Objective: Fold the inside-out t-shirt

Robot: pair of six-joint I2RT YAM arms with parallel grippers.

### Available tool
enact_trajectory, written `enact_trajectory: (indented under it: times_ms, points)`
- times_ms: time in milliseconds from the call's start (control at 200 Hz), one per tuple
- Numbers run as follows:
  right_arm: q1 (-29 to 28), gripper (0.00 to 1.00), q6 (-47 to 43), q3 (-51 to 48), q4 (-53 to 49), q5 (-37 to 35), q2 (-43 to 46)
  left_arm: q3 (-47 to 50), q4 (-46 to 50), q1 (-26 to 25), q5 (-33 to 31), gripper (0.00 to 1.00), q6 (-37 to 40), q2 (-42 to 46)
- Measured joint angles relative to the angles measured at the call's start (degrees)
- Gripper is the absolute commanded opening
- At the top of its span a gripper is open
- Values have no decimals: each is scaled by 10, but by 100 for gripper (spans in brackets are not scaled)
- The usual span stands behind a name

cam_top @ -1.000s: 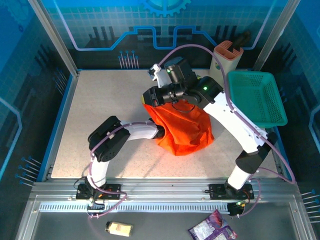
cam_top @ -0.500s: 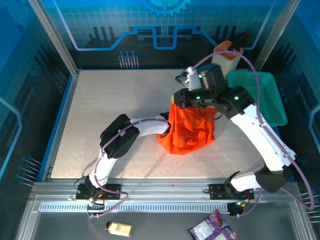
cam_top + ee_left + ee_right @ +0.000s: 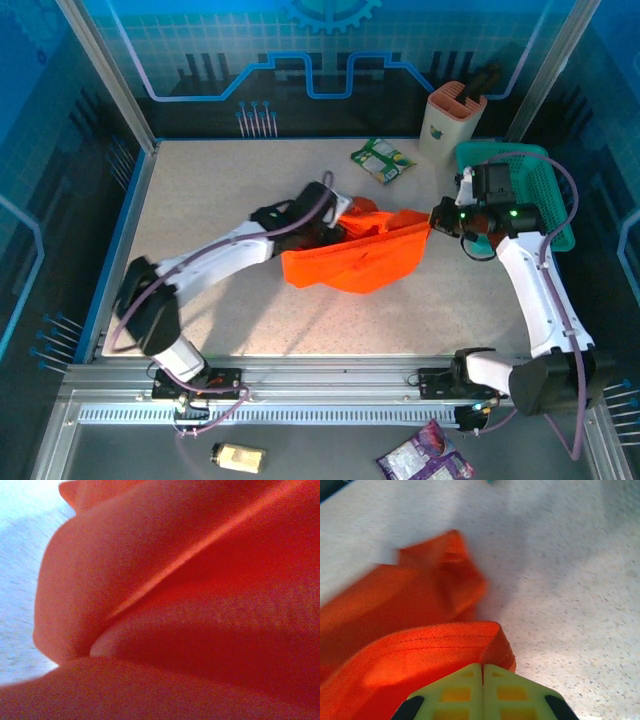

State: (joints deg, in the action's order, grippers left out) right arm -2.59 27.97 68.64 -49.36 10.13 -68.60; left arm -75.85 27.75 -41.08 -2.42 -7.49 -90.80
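Observation:
The inside-out t-shirt (image 3: 352,262), bright orange and wrinkled, hangs stretched in a sagging band between my two grippers over the middle of the table. My left gripper (image 3: 333,214) is buried in the shirt's left upper edge and shut on the cloth. In the left wrist view, orange folds (image 3: 200,605) press close and hide the fingers. My right gripper (image 3: 436,219) holds the shirt's right corner. In the right wrist view, its yellow-green fingers (image 3: 465,690) are pressed together on a stitched hem (image 3: 445,640), with the gripper (image 3: 482,666) above the speckled table.
A teal mesh basket (image 3: 520,190) stands at the right edge, just behind my right wrist. A peach holder (image 3: 450,122) and a green packet (image 3: 383,160) lie at the back. The speckled table (image 3: 210,190) lies bare on the left. A small bottle (image 3: 240,458) and a purple packet (image 3: 425,462) lie in front of the rail.
The grippers have pulled apart: the right one swung right toward the basket, and the left one closed on the shirt. The bunched shirt is now drawn out wide between them.

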Motion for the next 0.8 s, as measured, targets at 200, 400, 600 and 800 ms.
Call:
enact_trajectory:
  times_ms: [200, 400, 600, 800]
  points:
    - [5, 0, 11, -106, 80, 37, -28, -40, 25, 74, 48, 0, -4, 95]
    - [-44, 0, 27, -151, 149, 37, -92, -110, 38, 110, 157, 0, -35, 100]
    - [-60, 0, 31, -151, 176, -5, -152, -134, 37, 152, 269, 0, -93, 100]
    - [-41, 0, 40, -152, 179, -31, -170, -148, 86, 193, 319, 0, -116, 101]
